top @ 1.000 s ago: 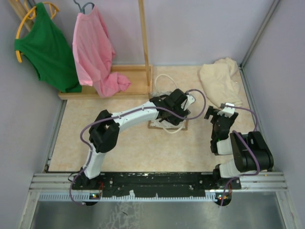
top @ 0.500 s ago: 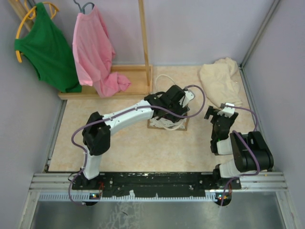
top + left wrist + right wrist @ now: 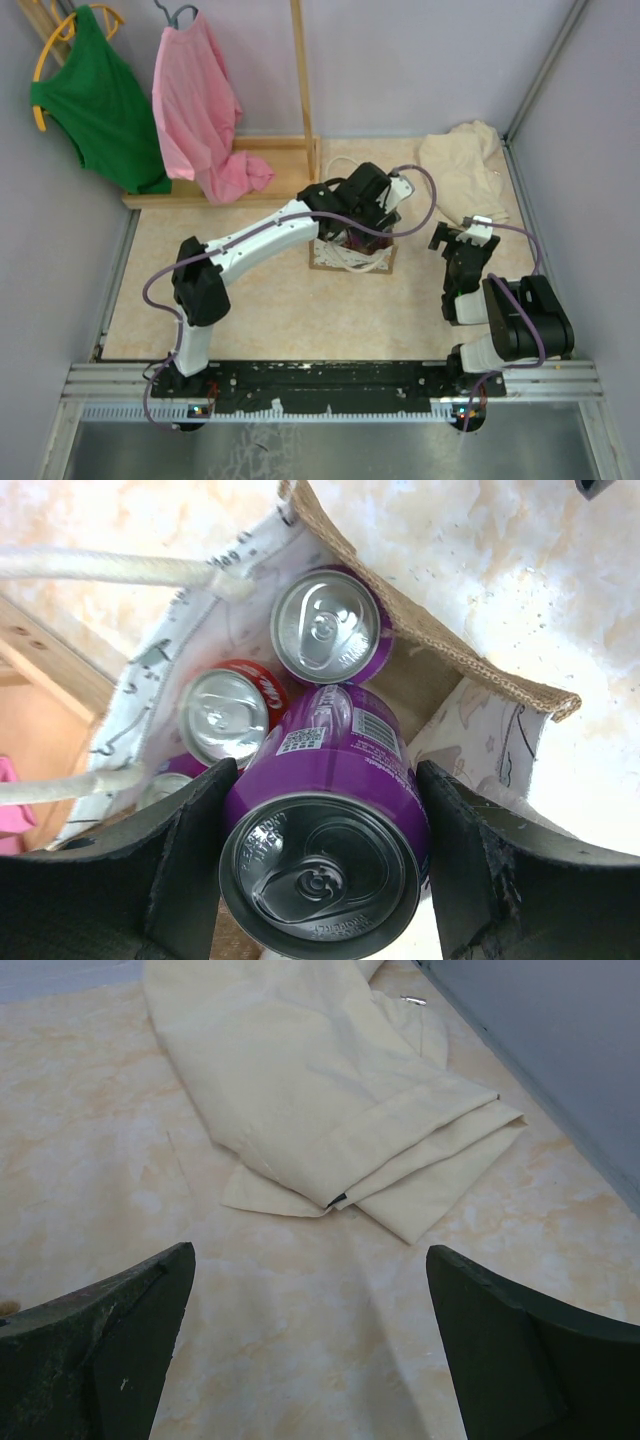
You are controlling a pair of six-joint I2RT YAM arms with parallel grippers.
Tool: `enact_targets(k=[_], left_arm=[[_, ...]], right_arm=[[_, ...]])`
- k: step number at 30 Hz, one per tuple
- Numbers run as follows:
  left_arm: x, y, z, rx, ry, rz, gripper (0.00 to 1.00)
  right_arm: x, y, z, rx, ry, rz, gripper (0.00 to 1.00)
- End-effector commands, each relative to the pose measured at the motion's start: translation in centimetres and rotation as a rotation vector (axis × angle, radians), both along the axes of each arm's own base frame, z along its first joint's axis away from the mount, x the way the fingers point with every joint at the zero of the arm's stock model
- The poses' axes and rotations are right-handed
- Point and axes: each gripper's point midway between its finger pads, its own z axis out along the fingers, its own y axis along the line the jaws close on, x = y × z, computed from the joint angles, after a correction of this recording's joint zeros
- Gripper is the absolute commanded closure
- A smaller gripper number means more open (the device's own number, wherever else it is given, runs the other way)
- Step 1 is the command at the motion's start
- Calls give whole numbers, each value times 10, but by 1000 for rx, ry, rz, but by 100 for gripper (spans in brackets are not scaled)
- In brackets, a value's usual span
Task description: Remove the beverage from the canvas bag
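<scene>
One purple can [image 3: 330,755] clamped in left end effector [image 3: 325,870] over canvas bag [image 3: 440,650]; right end effector [image 3: 315,1360] apart above desk [image 3: 300,1260].

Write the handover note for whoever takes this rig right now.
Left gripper: shut on a purple aluminium drink can, over the open beige canvas bag with white rope handles.
Right gripper: open, empty, near the folded cream cloth.
Done: can grasped.
In the bag: another purple can and a red can.
Left: lift the held can clear, set it on the table.
</scene>
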Motion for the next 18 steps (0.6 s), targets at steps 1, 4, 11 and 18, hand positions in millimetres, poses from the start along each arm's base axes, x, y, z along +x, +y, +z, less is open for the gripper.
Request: enact_targets(k=[1,4,11,18], left_arm=[[22,6,57,-25,-138,13,100],[31,8,68,-24,-150,13,100],[42,18,79,-37,-115,8,100],[40,24,84,-50,-71,-8,100]], right_arm=[[5,0,15,-8,-52,-9,1],[5,0,15,-7,-52,-9,1],[5,0,15,-8,-52,-7,1],[5,0,15,-8,-52,-8,1]])
